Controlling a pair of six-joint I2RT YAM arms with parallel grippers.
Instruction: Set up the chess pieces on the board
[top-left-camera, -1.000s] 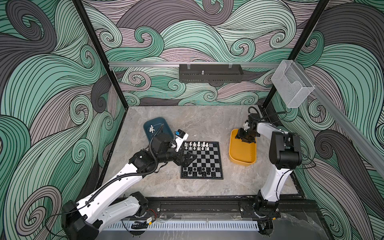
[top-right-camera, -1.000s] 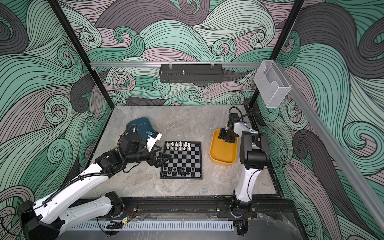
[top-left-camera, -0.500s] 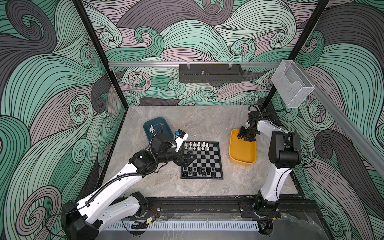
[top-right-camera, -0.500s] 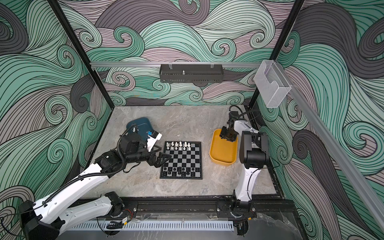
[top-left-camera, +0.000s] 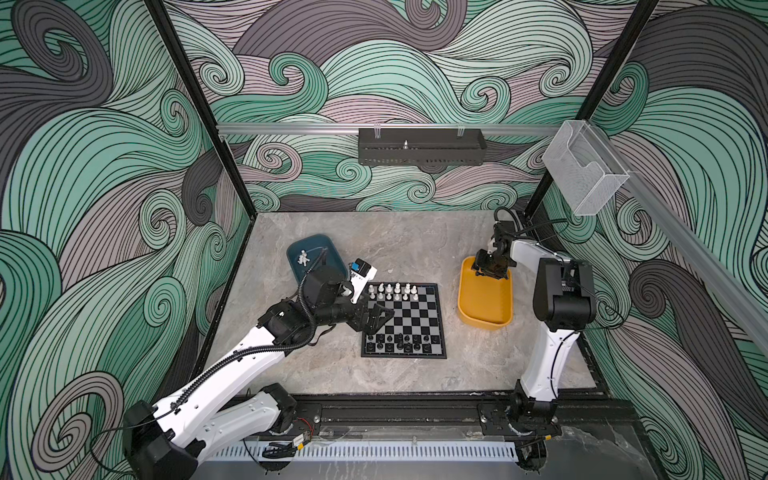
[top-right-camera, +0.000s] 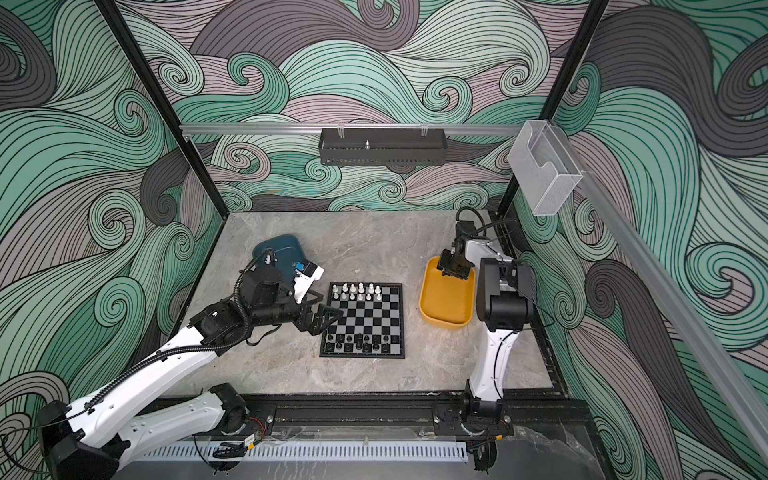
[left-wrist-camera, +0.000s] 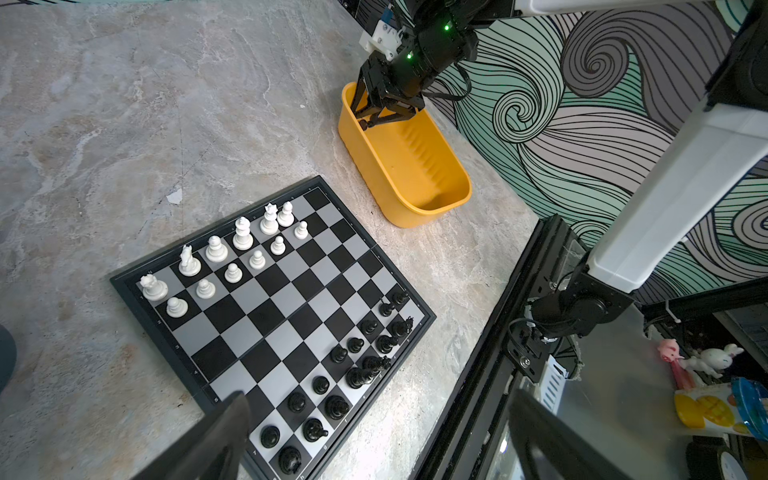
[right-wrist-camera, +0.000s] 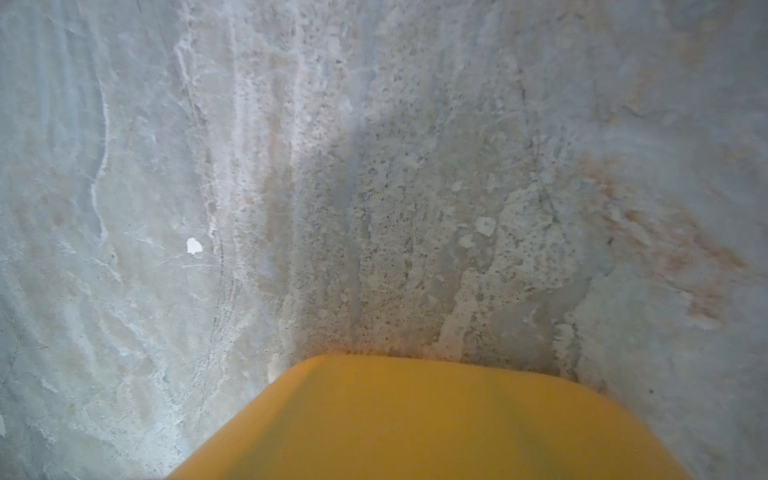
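The board (top-left-camera: 409, 320) (top-right-camera: 365, 320) (left-wrist-camera: 282, 316) lies at mid-table. White chess pieces (top-left-camera: 392, 291) (top-right-camera: 361, 291) (left-wrist-camera: 232, 253) fill part of its two far rows, and black chess pieces (top-left-camera: 401, 340) (top-right-camera: 361, 343) (left-wrist-camera: 353, 365) fill part of its two near rows. My left gripper (top-left-camera: 376, 320) (top-right-camera: 328, 318) (left-wrist-camera: 386, 449) hangs open and empty over the board's left edge. My right gripper (top-left-camera: 490, 274) (top-right-camera: 455, 272) (left-wrist-camera: 368, 120) reaches into the far end of the yellow tray (top-left-camera: 484, 307) (left-wrist-camera: 415, 166) (right-wrist-camera: 415, 415). A small dark thing sits at its tips, and I cannot tell whether it is held.
A teal tray (top-left-camera: 328, 257) (top-right-camera: 286, 249) behind my left arm holds a few white pieces (top-left-camera: 303, 258). A black shelf (top-left-camera: 419, 147) hangs on the back wall and a clear box (top-left-camera: 582, 174) on the right rail. A black rail (top-left-camera: 395, 411) runs along the table's front.
My right gripper has shifted slightly over the far end of the yellow tray. The left arm and the pieces on the board have not moved.
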